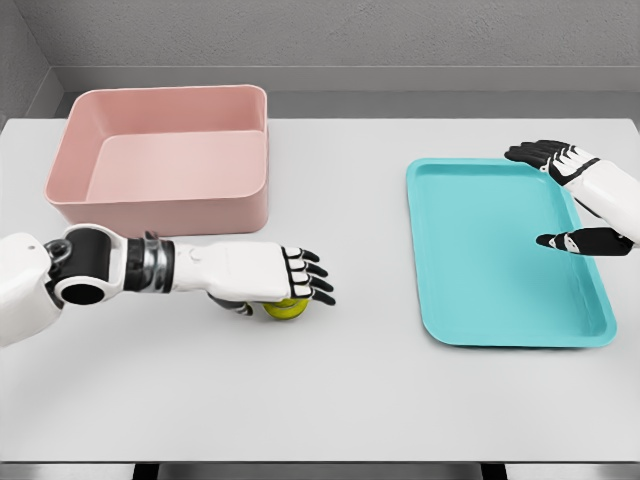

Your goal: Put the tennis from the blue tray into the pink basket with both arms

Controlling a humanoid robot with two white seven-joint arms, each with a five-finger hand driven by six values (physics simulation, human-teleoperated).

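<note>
The yellow-green tennis ball lies on the white table, between the pink basket and the blue tray. My left hand lies palm-down right over the ball, hiding its top. Its fingers stretch out straight past the ball, and the thumb hangs down to the ball's left. My right hand hovers over the tray's right rim, open with spread fingers and holding nothing. Nothing lies in the tray or in the basket.
The basket stands at the back left, just behind my left forearm. The tray lies on the right side. A grey wall runs behind the table's far edge.
</note>
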